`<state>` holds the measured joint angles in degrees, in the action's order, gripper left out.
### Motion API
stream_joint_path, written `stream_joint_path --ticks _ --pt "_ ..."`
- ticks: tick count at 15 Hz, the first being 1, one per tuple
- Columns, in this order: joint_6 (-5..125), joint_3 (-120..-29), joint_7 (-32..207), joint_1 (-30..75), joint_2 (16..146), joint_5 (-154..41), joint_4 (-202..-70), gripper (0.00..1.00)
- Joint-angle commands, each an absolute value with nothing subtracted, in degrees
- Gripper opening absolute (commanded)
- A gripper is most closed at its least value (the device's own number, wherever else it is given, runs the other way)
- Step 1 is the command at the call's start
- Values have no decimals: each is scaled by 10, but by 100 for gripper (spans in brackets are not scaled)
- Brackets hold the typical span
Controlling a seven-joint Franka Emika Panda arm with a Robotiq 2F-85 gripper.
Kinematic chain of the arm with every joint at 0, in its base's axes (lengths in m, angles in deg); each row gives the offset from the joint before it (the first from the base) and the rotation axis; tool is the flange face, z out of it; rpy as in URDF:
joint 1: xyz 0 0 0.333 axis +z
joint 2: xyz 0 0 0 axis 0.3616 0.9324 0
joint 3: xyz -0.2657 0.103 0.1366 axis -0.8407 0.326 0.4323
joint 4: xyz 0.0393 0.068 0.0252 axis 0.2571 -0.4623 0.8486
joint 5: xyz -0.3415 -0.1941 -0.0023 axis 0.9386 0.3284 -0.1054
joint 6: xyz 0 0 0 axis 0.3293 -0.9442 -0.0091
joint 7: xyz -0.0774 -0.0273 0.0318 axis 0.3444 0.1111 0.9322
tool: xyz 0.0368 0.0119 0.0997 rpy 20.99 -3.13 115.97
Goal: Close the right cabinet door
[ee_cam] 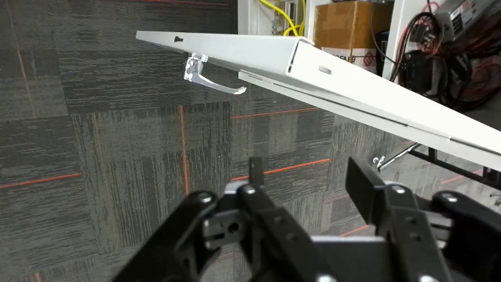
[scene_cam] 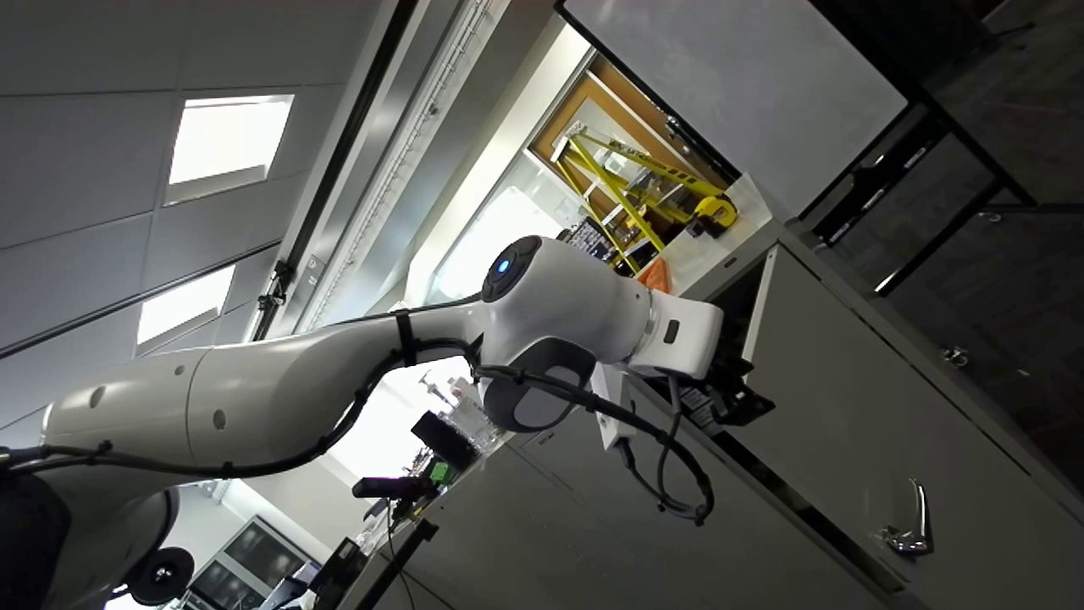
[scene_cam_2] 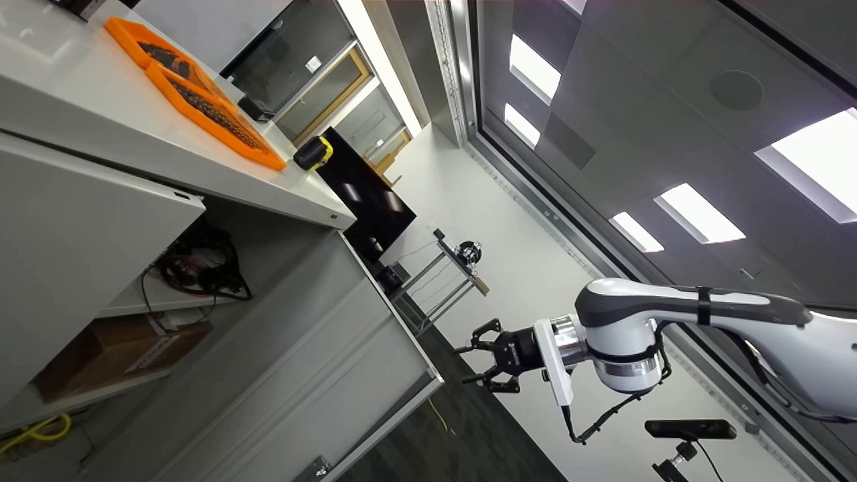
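The right cabinet door, a pale-grey panel, stands open. An exterior view (scene_cam: 855, 364) shows its outer face with the curved silver handle (scene_cam: 913, 529). Its inner side shows in an exterior view (scene_cam_2: 321, 368). In the wrist view the door (ee_cam: 250, 49) crosses the upper right, with its narrow edges facing the camera and the handle (ee_cam: 213, 83) below it. My gripper (ee_cam: 305, 168) is open, with only floor between its fingers. It is on the handle side of the door, apart from it. The gripper also shows in both exterior views (scene_cam: 745, 402) (scene_cam_2: 474, 366).
The twin door (scene_cam_2: 67, 248) covers the other cabinet half. Inside are a cardboard box (scene_cam_2: 120, 355), black cables (scene_cam_2: 207, 268) and a yellow cable (ee_cam: 280, 11). Orange trays (scene_cam_2: 207, 124) and a tape measure (scene_cam_2: 315, 153) sit on top. A stand leg (ee_cam: 396, 158) is beyond the door.
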<state>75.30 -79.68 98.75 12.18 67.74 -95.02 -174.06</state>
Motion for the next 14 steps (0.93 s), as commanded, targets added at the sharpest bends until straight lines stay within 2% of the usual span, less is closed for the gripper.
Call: stream_joint_path --ticks 1,3,7,8,14 --pt "751 -799 988 109 713 -1001 -1705 27" --pt "738 -800 981 103 735 -1020 -1692 12" --pt "697 -794 975 91 782 -1052 -1663 1" --pt "686 -794 975 90 793 -1058 -1656 6" --pt "619 -791 979 82 834 -1063 -1616 7"
